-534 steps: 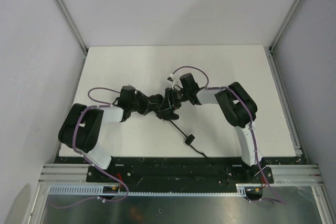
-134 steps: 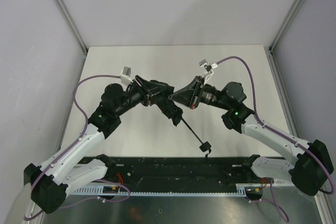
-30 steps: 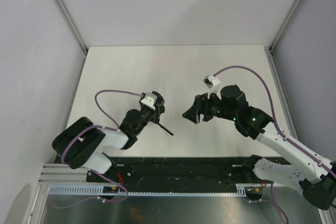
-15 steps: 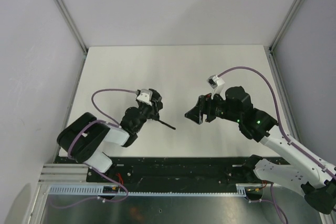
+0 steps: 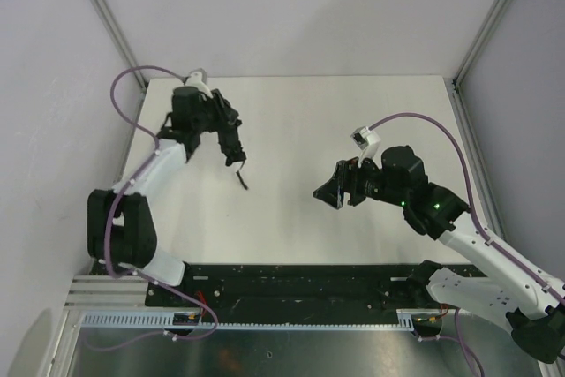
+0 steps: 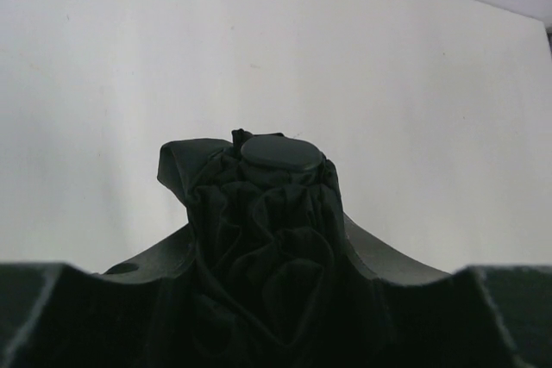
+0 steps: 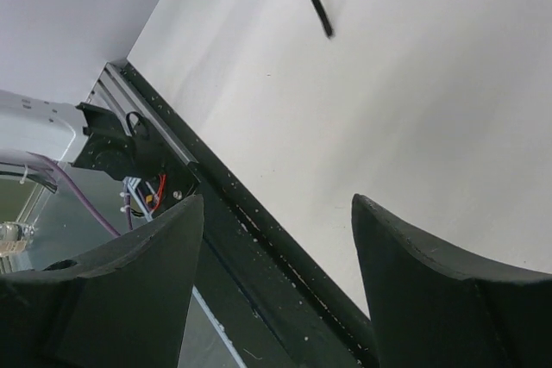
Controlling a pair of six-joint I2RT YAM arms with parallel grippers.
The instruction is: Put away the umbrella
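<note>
1. The left gripper [image 5: 226, 137] is out over the upper left of the counter [image 5: 371, 121]. It's part-way closed around the folded umbrella [image 6: 267, 213], squeezing the bunched fabric, likely so the bundle can't spring loose.
2. The umbrella's round cap [image 6: 280, 152] pokes out past the fingers. In the top view a thin black tail [image 5: 240, 178] trails just below the gripper.
3. The right gripper [image 5: 327, 192], centre right, is wide open and empty, well apart from the umbrella. It looks to be standing clear while the left one carries.

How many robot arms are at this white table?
2. The left black-and-white arm reaches to the far left, holding a folded black fabric umbrella; the right arm hovers opposite, its tool open and empty.
</note>
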